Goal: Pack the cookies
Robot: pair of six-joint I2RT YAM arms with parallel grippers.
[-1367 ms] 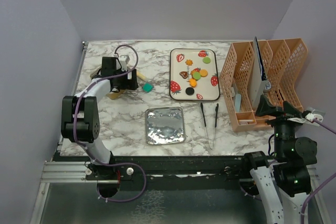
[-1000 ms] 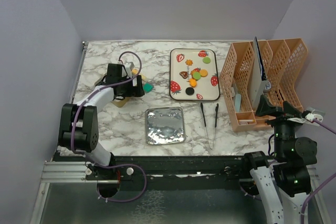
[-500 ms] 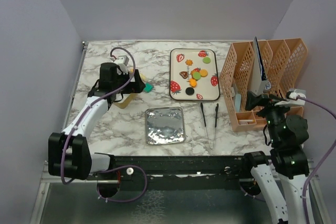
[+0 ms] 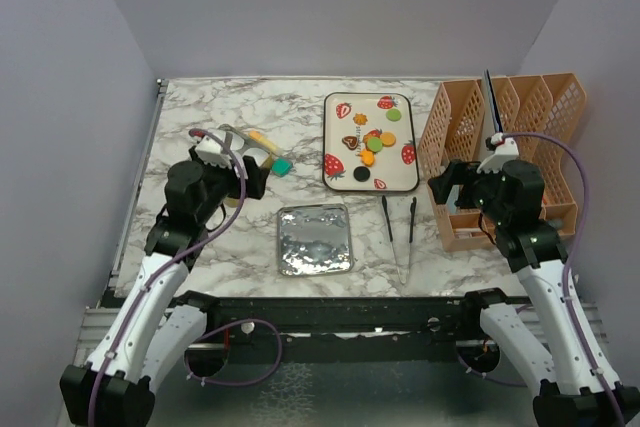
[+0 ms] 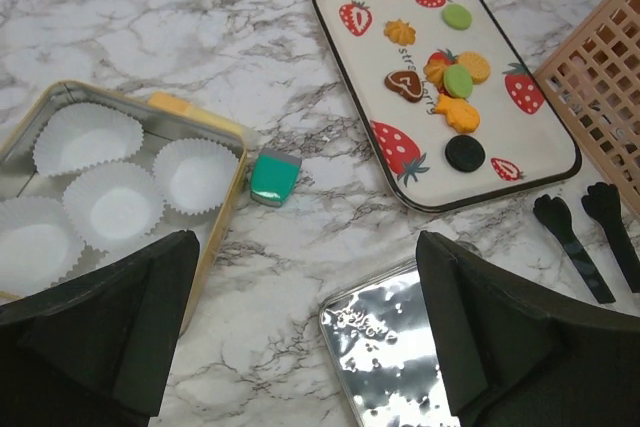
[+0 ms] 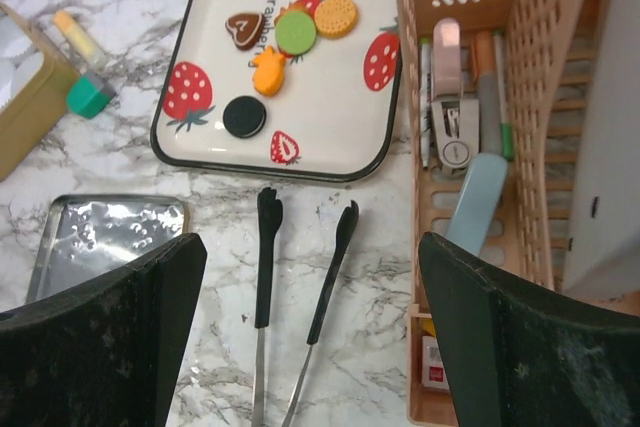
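Left tool [image 5: 305, 242]: jaws spread as wide as they go with nothing between them, held above the white marble-patterned counter [image 5: 200, 27].
Right tool [image 6: 310, 242]: jaws also spread wide and empty, held above the same counter.
By the left tool's fingers: a shiny silver rectangular metal lid [image 5: 390, 347] lies flat just inside the right finger. A gold-rimmed rectangular tin [image 5: 150, 115] reaches out from under the left finger.
In the tin: four white fluted paper cups [image 5: 115, 217] show, set side by side.
Ahead of the left tool, between its fingers: a small teal block [image 5: 273, 177] lies just off the tin's corner.
Cookies: the small flat toy cookies [image 5: 458, 82] in orange, green, black and brown all lie on a white rectangular tray with red strawberry prints [image 5: 370, 77]. The tray is ahead and right of the left tool, and ahead and slightly left of the right tool.
Between the right tool's fingers: black tongs [image 6: 265, 267] lie flat, their tips toward the tray and just short of its rim.
Right of the right tool: a peach plastic lattice desk organiser [image 6: 530, 97] holds pens and small desk items.
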